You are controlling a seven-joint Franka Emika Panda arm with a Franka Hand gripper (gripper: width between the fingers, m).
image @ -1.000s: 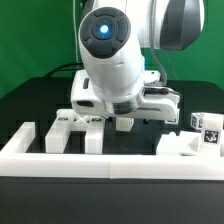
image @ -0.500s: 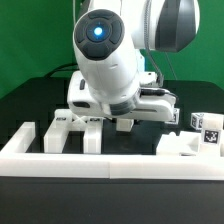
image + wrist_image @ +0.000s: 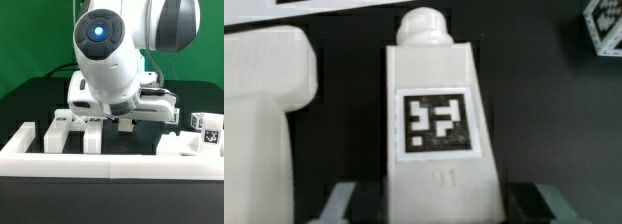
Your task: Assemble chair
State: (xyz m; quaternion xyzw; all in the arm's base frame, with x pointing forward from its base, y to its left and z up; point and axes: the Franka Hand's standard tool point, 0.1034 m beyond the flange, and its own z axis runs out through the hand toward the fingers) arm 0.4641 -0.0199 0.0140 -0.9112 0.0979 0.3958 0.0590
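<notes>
claw pinched onto a tagged white chair leg, grip looks snug I think, chunky white slab just beside the leg, black bench

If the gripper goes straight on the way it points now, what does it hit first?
The black table, under the tagged white leg already held in the gripper. Remaining gap is unclear from these views.
</notes>
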